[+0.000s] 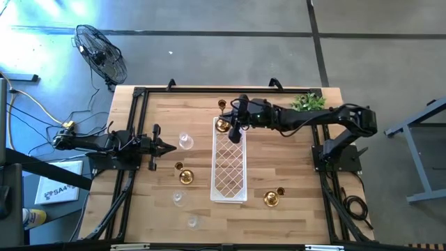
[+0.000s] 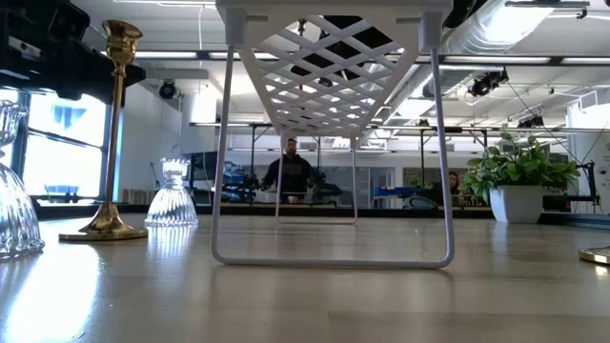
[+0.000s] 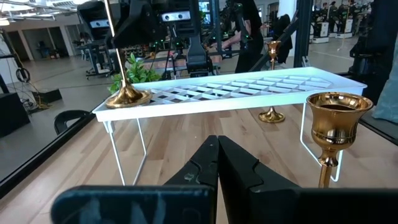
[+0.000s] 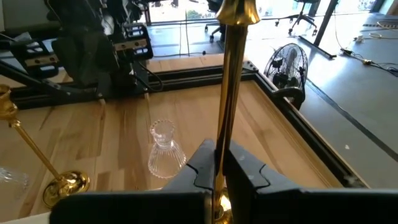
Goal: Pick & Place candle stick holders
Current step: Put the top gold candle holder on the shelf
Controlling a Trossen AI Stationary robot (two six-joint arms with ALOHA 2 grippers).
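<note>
A tall thin-stemmed brass candle stick holder [image 1: 221,125] stands upright at the far end of the white lattice tray [image 1: 228,174], its round base [image 3: 127,96] on the lattice. My right gripper [image 4: 219,155] reaches in from the table's right and is shut on its stem. My left gripper [image 1: 167,147] is shut and empty at the table's left. On the table stand a brass holder [image 1: 185,176] near my left gripper, another [image 1: 272,198] near right, and clear glass holders [image 1: 185,141], [image 1: 178,199], [image 1: 191,222]. My right gripper pinches the holder's thin brass stem [image 4: 222,127] between its two fingers, partway up. The fingers come from the table's right, nearly level and slanting a little down, and lie across the stem. The holder stays upright with its base [image 3: 127,96] on the tray's far end.
A small green plant [image 1: 308,102] in a white pot stands at the far right corner. The tray stands on thin wire legs [image 2: 221,191], with room beneath it. Black frame rails [image 1: 136,132] run along the table's left and right sides.
</note>
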